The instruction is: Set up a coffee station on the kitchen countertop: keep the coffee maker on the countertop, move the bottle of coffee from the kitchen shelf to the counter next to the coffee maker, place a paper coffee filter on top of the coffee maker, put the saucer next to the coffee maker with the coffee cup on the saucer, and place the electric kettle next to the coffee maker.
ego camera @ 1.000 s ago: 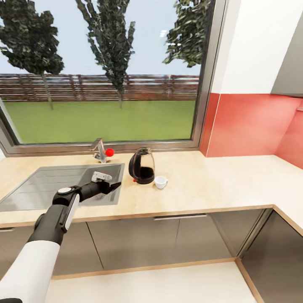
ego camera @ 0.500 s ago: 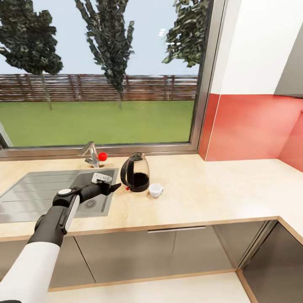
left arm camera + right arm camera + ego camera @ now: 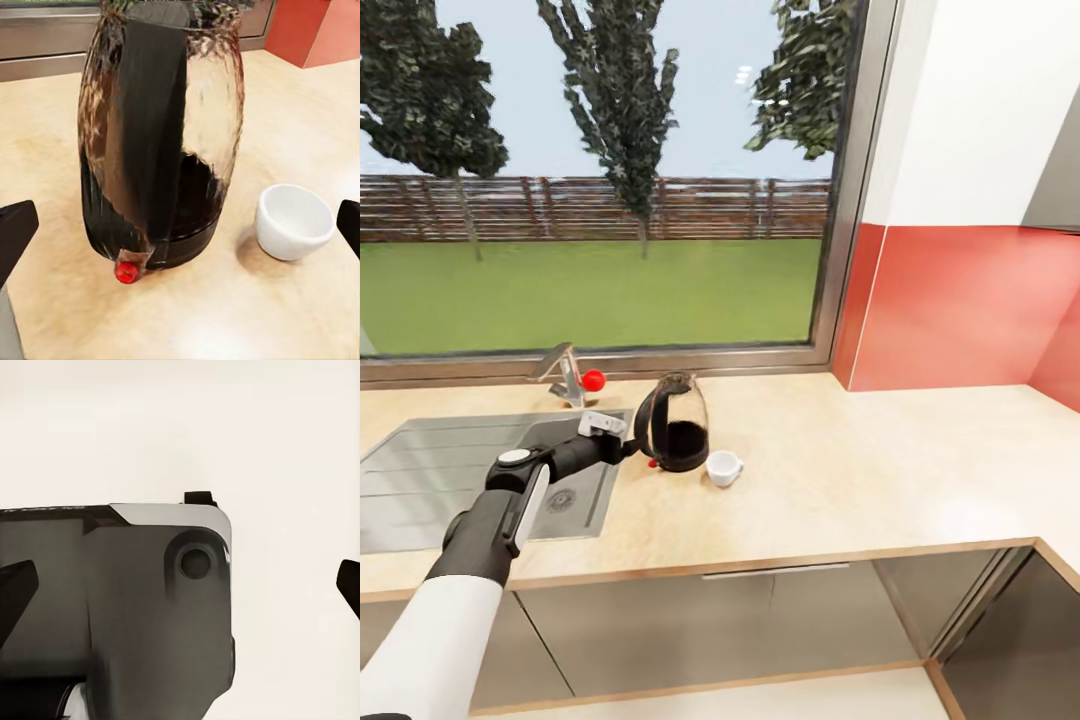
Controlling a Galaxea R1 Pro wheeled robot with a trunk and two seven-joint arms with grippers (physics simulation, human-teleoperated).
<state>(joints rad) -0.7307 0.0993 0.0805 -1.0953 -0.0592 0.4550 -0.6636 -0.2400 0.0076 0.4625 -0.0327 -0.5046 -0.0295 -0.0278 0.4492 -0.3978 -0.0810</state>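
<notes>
The electric kettle (image 3: 676, 428), clear glass with a dark lower part and black loop handle, stands on the light-wood kitchen countertop (image 3: 840, 480) just right of the sink. In the left wrist view the kettle (image 3: 161, 135) looms close, its handle and red dot (image 3: 127, 271) facing me. A small white coffee cup (image 3: 723, 467) stands upright on the bare worktop right beside it, the cup (image 3: 294, 221) a little apart from the kettle's base. My left gripper (image 3: 628, 440) is open at the kettle's handle, holding nothing. My right gripper (image 3: 180, 585) is open and empty. Coffee maker, bottle and saucer are out of view.
A steel sink (image 3: 450, 480) lies under my left arm, with a faucet (image 3: 563, 370) and red knob (image 3: 592, 380) by the window. A red wall panel (image 3: 950, 310) backs the worktop's right end. Dark grey cabinet fronts (image 3: 760, 620) sit below.
The whole head view has shifted, so the camera moved. Against that, my left gripper has closed the gap to the kettle's handle; kettle and cup keep their places on the worktop.
</notes>
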